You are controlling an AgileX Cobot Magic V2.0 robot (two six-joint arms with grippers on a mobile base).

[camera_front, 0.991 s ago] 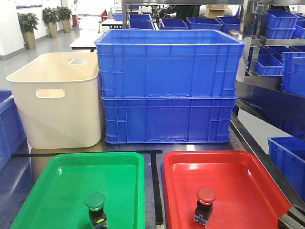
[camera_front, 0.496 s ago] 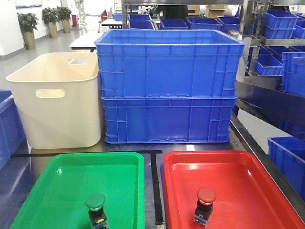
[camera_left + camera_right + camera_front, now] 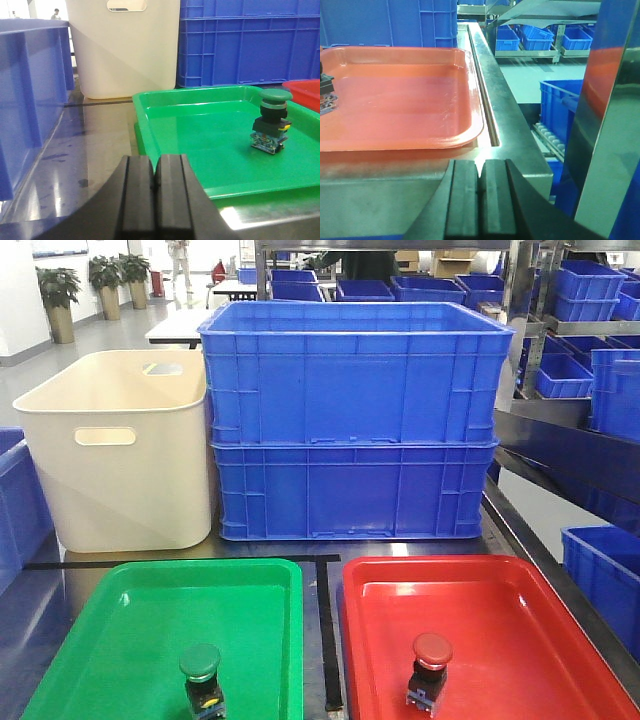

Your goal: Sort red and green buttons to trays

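L pincer (image 3: 155,195) & R pincer (image 3: 480,200): both closed, empty, bottom of frame. Green button (image 3: 202,680) in green tray (image 3: 130,590), red button (image 3: 430,672) in red tray (image 3: 520,590). Sort looks done.

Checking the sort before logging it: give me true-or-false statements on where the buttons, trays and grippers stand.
1. The green button stands upright in the green tray. True.
2. The red button lies outside the red tray. False: it stands inside it.
3. The left gripper holds the green button. False: its fingers are shut on nothing.
4. The right gripper is shut and empty. True.
5. The cream tub sits between the trays. False: it stands behind the green tray.
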